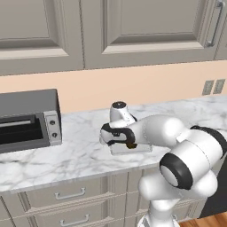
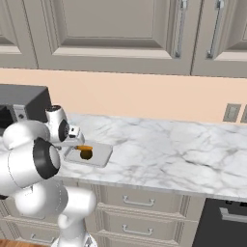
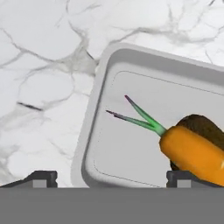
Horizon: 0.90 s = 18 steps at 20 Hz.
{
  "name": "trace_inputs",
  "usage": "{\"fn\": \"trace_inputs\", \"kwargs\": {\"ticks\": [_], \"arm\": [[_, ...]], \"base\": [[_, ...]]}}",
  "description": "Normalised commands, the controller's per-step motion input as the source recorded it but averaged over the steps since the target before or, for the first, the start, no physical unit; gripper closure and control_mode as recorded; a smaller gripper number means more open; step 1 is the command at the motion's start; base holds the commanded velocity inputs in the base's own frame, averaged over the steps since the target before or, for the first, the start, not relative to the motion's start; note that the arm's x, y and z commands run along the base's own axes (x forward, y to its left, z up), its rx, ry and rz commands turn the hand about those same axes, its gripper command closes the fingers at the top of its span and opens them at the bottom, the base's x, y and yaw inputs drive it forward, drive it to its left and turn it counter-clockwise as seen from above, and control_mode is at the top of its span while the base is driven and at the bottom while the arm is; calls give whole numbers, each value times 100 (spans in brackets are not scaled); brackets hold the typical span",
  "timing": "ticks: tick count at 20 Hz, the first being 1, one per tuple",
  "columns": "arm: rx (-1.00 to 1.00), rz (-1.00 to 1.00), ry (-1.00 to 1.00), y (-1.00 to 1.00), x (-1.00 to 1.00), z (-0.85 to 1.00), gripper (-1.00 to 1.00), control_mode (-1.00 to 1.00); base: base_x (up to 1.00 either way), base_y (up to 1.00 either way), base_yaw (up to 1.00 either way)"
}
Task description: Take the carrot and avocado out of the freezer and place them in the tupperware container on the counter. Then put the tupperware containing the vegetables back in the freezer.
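Tool [image 3: 111,177] hangs fully open and empty above the tupperware container [image 3: 98,113], which sits on the marble surface [image 3: 39,65]. Carrot [image 3: 192,153] lies across avocado [image 3: 205,127] inside it. Grip the near wall (likely light, stiff, slippery); contents may roll.

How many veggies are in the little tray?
2. The carrot lies inside the tupperware container, its green top pointing toward the tray's left wall. The avocado sits right behind it, touching it. Nothing else shows there.
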Motion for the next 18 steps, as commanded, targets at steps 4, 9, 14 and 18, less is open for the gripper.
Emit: {"fn": "trace_inputs", "kwargs": {"ticks": [4, 9, 14, 18], "arm": [[12, -14, 2, -5, 0, -2, -100, -100], [1, 0, 1, 0, 0, -27, -100, -100], [0, -1, 0, 3, 0, -28, -100, -100], [2, -12, 0, 1, -9, -16, -100, -100]], "base": [[0, 0, 0], [0, 0, 0], [0, 0, 0], [0, 0, 0]]}}
